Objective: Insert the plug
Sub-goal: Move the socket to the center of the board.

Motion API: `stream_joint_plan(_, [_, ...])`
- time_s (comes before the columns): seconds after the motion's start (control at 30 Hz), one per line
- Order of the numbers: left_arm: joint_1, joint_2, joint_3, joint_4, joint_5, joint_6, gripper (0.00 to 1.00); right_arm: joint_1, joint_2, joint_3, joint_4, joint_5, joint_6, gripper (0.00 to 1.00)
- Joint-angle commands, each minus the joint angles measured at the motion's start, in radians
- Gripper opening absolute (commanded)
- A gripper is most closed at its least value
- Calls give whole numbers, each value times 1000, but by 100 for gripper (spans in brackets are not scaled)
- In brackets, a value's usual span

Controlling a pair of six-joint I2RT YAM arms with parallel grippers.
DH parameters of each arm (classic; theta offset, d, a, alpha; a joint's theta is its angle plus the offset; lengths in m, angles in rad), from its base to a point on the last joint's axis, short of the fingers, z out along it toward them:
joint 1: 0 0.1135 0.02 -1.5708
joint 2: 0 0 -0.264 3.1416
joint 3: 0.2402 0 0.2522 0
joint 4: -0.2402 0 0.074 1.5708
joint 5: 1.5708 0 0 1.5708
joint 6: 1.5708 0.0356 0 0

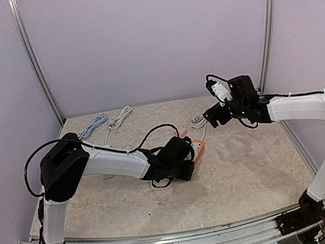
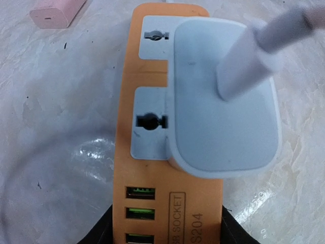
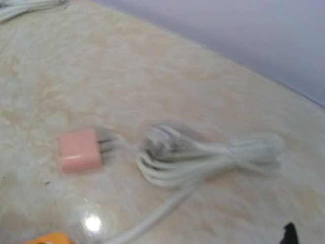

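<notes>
Left gripper (image 2: pixel 161 230) is clamped on the orange power strip (image 2: pixel 202 203), pinning it near the table's middle. The white plug (image 2: pixel 213 127) looks fully seated in the strip, so little seems left to do. Right gripper (image 1: pixel 214 115) hangs above a coiled cable (image 3: pixel 203 155); its fingers are wide apart. A pink charger (image 3: pixel 78 150) lies loose beside the coil, and bare table (image 1: pixel 250 170) gives room toward the right edge.
</notes>
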Motion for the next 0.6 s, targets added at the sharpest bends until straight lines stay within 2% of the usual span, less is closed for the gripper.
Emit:
stream_joint_plan(0.0, [5,-43,-87,-76,7,-25,39,-7,205,159,-34,-160,-98,95])
stream_joint_plan(0.23, [-1,-124,-187,-85,-11,-50,39,2,451,389,-70,-346,-148,90])
stream_joint_plan(0.4, [-5,-173,-238,-84,-19,-60,40,28,563,498,-96,-374,-165,89])
stream_joint_plan(0.57, [-11,-198,-265,-96,-27,-75,40,56,682,622,-165,-340,-181,89])
